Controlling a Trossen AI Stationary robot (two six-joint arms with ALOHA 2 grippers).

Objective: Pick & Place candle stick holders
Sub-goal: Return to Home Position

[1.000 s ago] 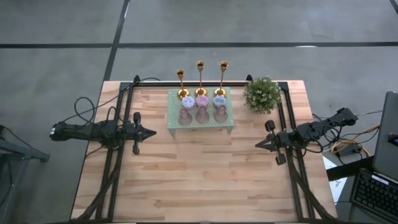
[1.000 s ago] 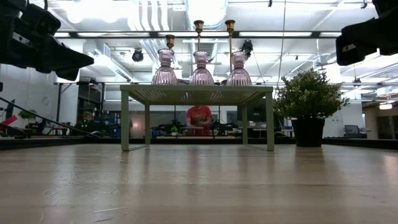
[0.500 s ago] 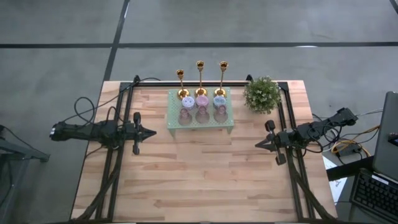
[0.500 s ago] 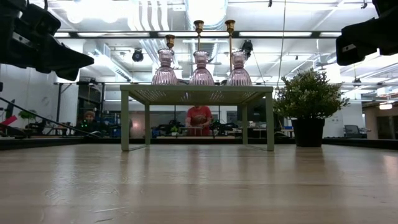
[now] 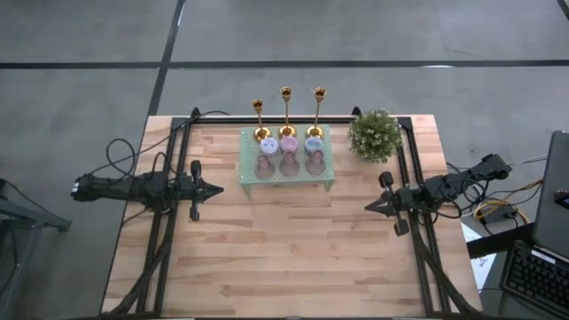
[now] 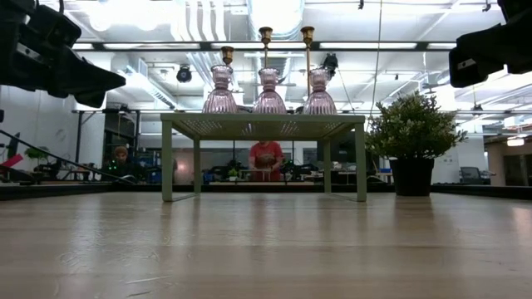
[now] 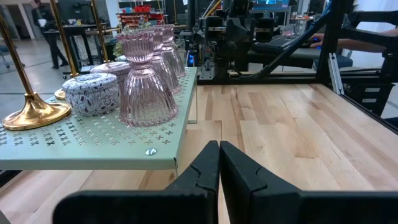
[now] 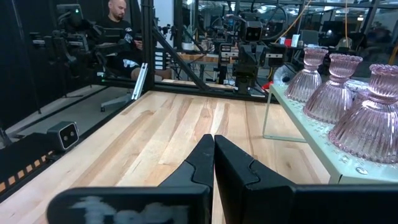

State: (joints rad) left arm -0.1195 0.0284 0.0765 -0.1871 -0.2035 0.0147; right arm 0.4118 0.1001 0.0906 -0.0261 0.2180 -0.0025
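Candlesticks point(image 5: 286, 92), three of them in shiny gold, are standing in a row along the far edge of the pale green perforated stand point(image 5: 250, 174). Just in front of them small round holders point(image 5: 288, 142) are sitting, and three ribbed pink glass holders point(image 5: 289, 164) are lining the near edge. From table height the pink glass holders point(image 6: 269, 93) are hiding the small round ones, and only the upper parts of the gold stems point(image 6: 265, 37) are showing above them. The left wrist view is showing small holders, the nearest with a patterned side, beside a gold base point(image 7: 34, 115).

The stand is sitting at the back of the wooden table point(image 5: 284, 258), with a potted plant point(image 5: 374, 135) just to its right.

The left gripper point(image 5: 216, 189) is hovering over the table's left side and the right gripper point(image 5: 367, 207) over its right, both well apart from the stand. The wrist views are revealing their fingers: the left pair point(image 7: 202, 171) and the right pair point(image 8: 200, 163) are pressed together, grasping nothing.

Beyond the table a person point(image 6: 266, 158) in red is standing.
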